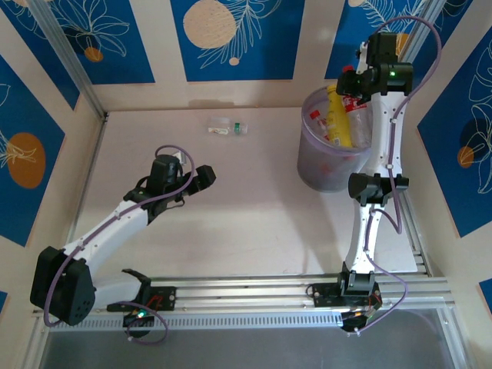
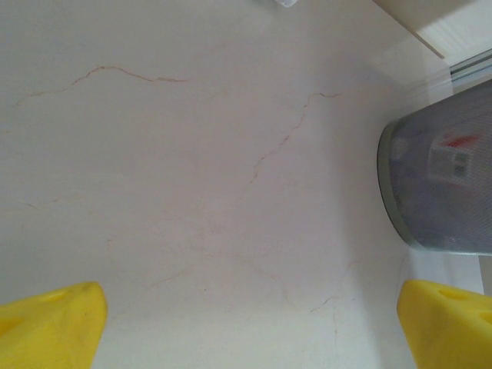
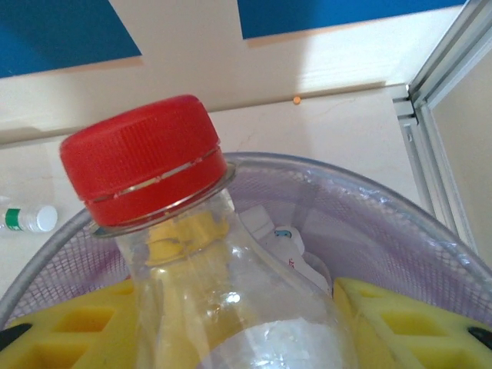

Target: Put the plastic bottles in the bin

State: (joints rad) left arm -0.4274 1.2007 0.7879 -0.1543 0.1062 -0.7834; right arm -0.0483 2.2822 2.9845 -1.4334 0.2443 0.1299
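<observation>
The bin [image 1: 327,165] is a pale-purple translucent bucket at the back right, with a yellow bottle [image 1: 338,115] and red-labelled bottles inside. My right gripper [image 1: 361,86] hangs over the bin's rim, shut on a clear bottle [image 3: 231,300] with a red cap [image 3: 142,157]. That bottle sits between the yellow fingers [image 3: 415,323] above the bin's mesh wall [image 3: 369,204]. A clear bottle with a white cap and a green band [image 1: 231,127] lies on the table at the back middle, and in the right wrist view the same bottle [image 3: 27,219] lies at the left edge. My left gripper [image 1: 198,178] is open and holds nothing, low over the bare table [image 2: 231,192].
The bin [image 2: 442,184] stands to the right of my left gripper [image 2: 250,330]. Blue-and-cream walls enclose the table on three sides. An aluminium rail [image 1: 292,288] runs along the near edge where both arm bases are bolted.
</observation>
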